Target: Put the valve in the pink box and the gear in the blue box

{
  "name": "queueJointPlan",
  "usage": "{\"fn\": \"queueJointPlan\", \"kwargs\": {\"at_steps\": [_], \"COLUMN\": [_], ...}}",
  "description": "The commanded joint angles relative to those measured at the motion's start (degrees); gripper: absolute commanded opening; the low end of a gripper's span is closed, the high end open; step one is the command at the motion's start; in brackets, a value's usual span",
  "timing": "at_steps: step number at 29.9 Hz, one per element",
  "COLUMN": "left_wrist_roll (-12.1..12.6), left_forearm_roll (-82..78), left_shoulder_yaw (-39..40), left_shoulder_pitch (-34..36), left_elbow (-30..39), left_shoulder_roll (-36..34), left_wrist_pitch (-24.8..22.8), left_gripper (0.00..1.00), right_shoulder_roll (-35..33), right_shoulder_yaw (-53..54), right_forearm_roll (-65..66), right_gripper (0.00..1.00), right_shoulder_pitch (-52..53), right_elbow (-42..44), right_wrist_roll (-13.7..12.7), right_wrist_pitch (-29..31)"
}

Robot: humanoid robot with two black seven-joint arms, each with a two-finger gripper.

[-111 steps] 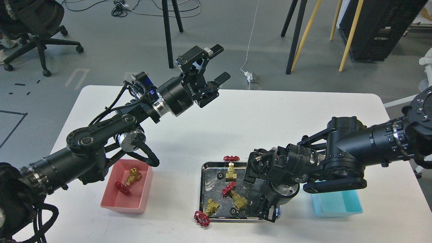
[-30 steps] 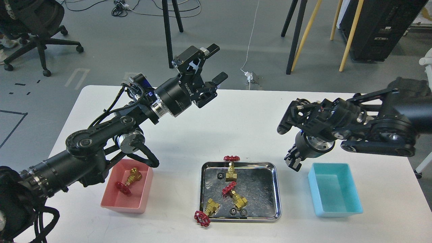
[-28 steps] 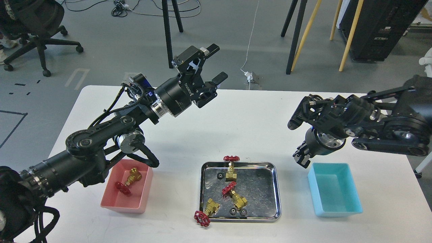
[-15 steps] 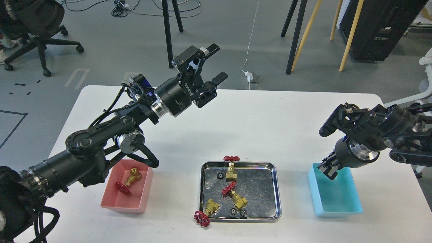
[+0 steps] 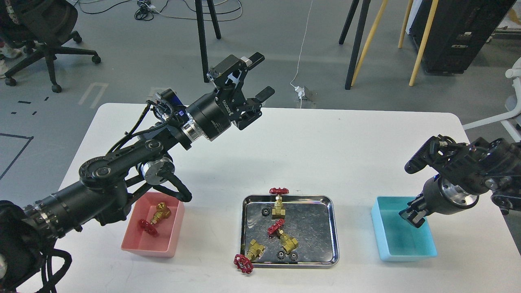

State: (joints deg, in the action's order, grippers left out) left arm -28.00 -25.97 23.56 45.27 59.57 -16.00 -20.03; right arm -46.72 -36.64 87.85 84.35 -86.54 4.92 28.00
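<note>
**Right pincer over blue box; left pincer raised and empty**

Nearest the front bench (image 5: 309,162) edge, one valve (image 5: 246,257) lies across the tray (image 5: 331,228) front-left rim, its red wheel out on the bench and its brass body inside. Just inside the tray front sit two gears (image 5: 286,255) side by side, with a second valve (image 5: 283,236) lying tilted beside them. A third valve (image 5: 279,202) lies at the tray's back rim, with another gear (image 5: 265,211) to its left.

Left of the tray, the pink box (image 5: 171,240) holds one valve (image 5: 155,219) lying on its side.

Right of the tray, the blue box (image 5: 407,248) shows only bare floor where visible. The right pincer (image 5: 412,215) hangs over its back half, pointing down and to the left. It is seen dark and nearly end-on; its opening and any load cannot be determined.

Farthest back, the left pincer (image 5: 260,75) is held high above the rear bench edge, fingers spread wide, gripping nothing and touching nothing.
</note>
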Motion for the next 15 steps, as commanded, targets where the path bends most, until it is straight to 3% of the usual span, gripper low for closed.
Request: {"fn": "queueJointPlan", "kwargs": {"at_steps": [1, 8, 10, 13, 15], "left_wrist_roll": [0.0, 0.0, 0.0, 0.0, 0.0], "left_forearm_roll": [0.0, 0.2, 0.5, 1.1, 4.8], "left_shoulder_yaw": [0.0, 1.1, 1.4, 1.5, 1.6], "left_shoulder_pitch": [0.1, 1.1, 2.3, 5.3, 7.2], "left_elbow": [0.0, -0.3, -2.1, -5.4, -8.3], "left_shoulder_roll": [0.0, -0.8, -1.5, -3.6, -4.6], "left_wrist_pitch": [0.1, -0.2, -1.6, -8.0, -8.0], "left_gripper": [0.91, 0.91, 0.91, 0.91, 0.91], "right_shoulder_roll": [-2.5, -7.7, -7.9, -7.6, -7.1], "right_shoulder_yaw": [5.8, 26.6, 32.3, 40.6, 44.9], "right_forearm_roll": [-0.6, -16.0, -28.9, -52.2, -65.0], "right_gripper": [1.00, 1.00, 1.00, 1.00, 1.00], "right_shoulder_pitch": [-1.9, -8.1, -10.9, -13.8, -14.0], "right_elbow": [0.1, 3.5, 5.3, 9.6, 12.2], "right_wrist_roll": [0.1, 0.3, 0.8, 1.0, 1.6], "right_wrist_pitch": [0.0, 0.0, 0.0, -4.0, -3.8]}}
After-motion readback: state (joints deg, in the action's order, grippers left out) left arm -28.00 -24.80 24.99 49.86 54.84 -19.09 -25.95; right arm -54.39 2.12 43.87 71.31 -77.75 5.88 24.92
